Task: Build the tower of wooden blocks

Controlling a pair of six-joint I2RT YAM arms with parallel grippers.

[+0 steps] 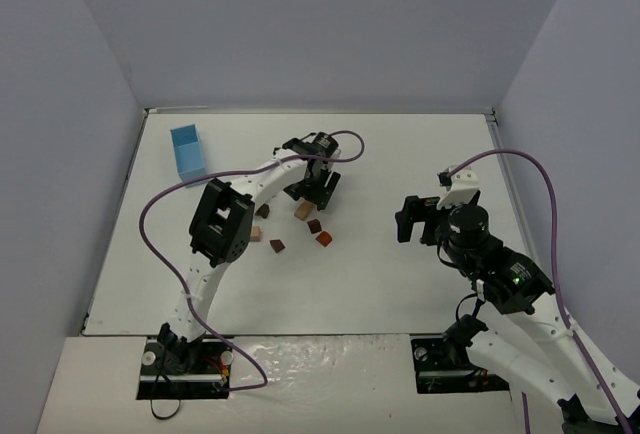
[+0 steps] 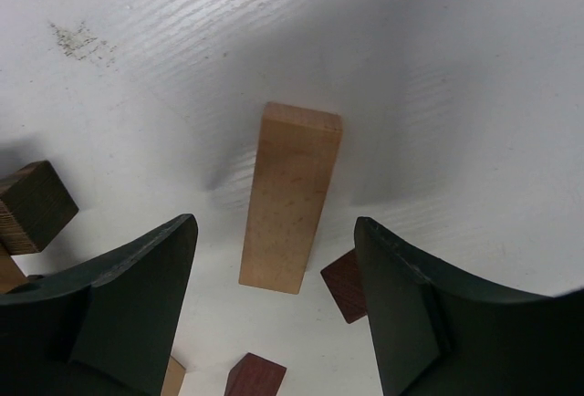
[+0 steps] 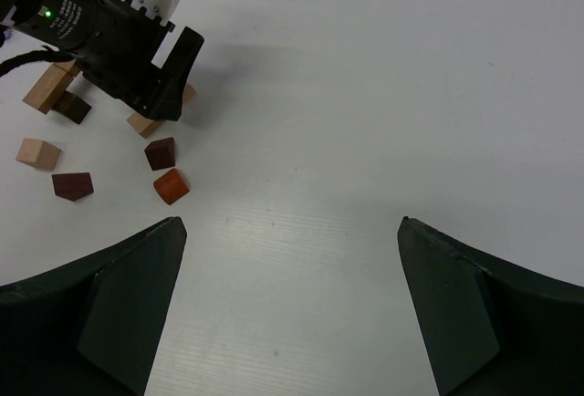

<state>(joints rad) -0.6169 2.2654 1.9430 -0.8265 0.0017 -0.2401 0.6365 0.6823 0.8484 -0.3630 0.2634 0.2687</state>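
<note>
Left wrist view shows the left gripper [image 2: 275, 221] with jaws parted around a light tan bar [image 2: 290, 197], a gap on either side, nothing gripped. A dark brown cube [image 2: 36, 204] sits off to the left of the jaws, and a reddish-brown piece [image 2: 345, 285] lies just beside the bar's near end. The right gripper [image 3: 290, 223] hangs wide open and empty over bare table [image 3: 383, 86], with the wood blocks [image 3: 161, 152] scattered well apart to its left
</note>
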